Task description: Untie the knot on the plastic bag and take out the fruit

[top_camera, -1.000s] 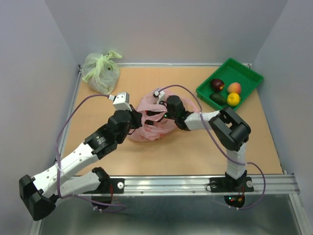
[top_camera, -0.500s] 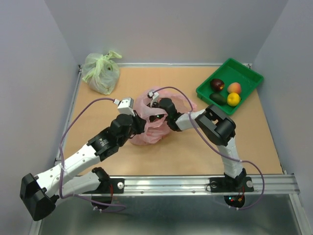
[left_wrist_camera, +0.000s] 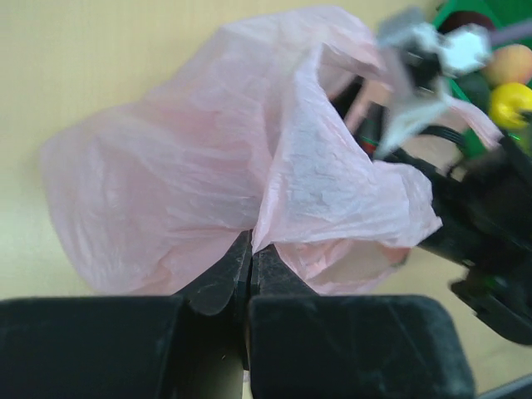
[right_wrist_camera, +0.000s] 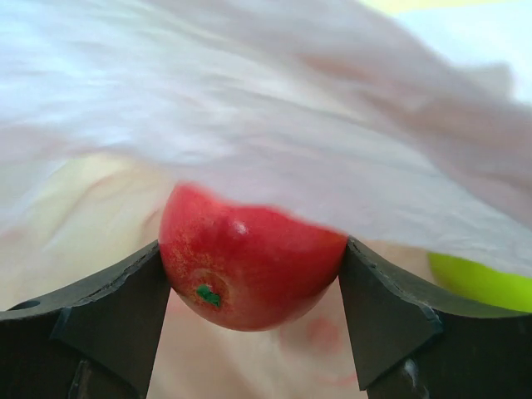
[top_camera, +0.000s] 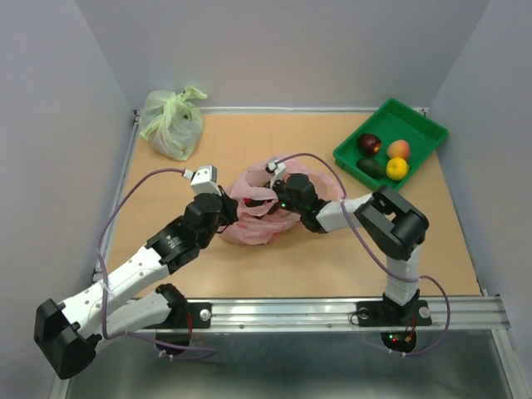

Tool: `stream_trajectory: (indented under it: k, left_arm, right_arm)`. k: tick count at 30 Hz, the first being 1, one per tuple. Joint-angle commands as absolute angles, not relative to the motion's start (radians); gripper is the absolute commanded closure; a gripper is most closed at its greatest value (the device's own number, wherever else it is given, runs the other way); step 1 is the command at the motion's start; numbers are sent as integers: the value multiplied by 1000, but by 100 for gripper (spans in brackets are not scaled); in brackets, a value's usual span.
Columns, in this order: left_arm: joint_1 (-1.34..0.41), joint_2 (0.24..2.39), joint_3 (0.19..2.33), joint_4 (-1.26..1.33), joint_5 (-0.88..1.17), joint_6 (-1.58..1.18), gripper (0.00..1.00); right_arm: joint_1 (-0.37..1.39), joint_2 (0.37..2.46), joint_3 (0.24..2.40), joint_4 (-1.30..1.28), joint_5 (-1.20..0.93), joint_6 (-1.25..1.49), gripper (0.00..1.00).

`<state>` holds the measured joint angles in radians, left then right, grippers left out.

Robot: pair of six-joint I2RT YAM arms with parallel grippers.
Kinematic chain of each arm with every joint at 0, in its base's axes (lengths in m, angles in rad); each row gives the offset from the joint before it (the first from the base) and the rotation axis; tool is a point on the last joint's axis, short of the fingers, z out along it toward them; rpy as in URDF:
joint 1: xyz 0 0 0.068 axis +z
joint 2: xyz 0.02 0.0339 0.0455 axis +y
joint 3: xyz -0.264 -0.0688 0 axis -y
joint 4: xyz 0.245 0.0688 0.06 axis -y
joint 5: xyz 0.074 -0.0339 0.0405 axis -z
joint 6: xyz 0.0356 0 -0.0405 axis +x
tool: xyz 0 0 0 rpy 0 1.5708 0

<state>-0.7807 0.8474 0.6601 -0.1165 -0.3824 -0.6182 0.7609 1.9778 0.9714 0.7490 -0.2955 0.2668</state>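
The pink plastic bag [top_camera: 249, 218] lies open at mid-table, and no knot shows on it. My left gripper [top_camera: 226, 208] is shut on a fold of the bag's edge [left_wrist_camera: 251, 245], with the bag [left_wrist_camera: 166, 191] spread out beyond it. My right gripper [top_camera: 268, 199] reaches inside the bag's mouth. In the right wrist view the gripper [right_wrist_camera: 253, 274] is shut on a red fruit [right_wrist_camera: 249, 258], with pink plastic [right_wrist_camera: 291, 108] draped above it. A green fruit [right_wrist_camera: 478, 278] lies beside it in the bag. Dark purple [top_camera: 369, 143], orange-peach [top_camera: 398, 149], dark green [top_camera: 371, 167] and yellow [top_camera: 396, 168] fruits lie in the tray.
A green tray [top_camera: 416, 125] stands at the back right corner. A tied pale green bag [top_camera: 172, 123] sits at the back left corner. The right arm [left_wrist_camera: 465, 216] crosses close in front of the left gripper. Grey walls enclose the table on three sides.
The right gripper pushed into the bag's mouth, then drew back slightly to the right; red now shows at the opening. The left gripper shifted a little while holding the bag.
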Motion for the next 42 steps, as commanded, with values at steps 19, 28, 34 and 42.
stream_trajectory:
  k: [19, 28, 34, 42]
  left_arm:
    - [-583, 851, 741, -112, -434, -287, 100]
    - [-569, 812, 700, -86, -402, -256, 100]
    - [-565, 778, 692, -80, -374, -252, 100]
    - [-555, 770, 690, -77, -362, -235, 100]
  right_arm:
    - [769, 1306, 673, 554, 91, 120, 100]
    - [620, 1273, 834, 371, 604, -15, 100]
    - [329, 1403, 957, 338, 522, 101, 100]
    - [176, 1699, 1112, 324, 324, 198, 100]
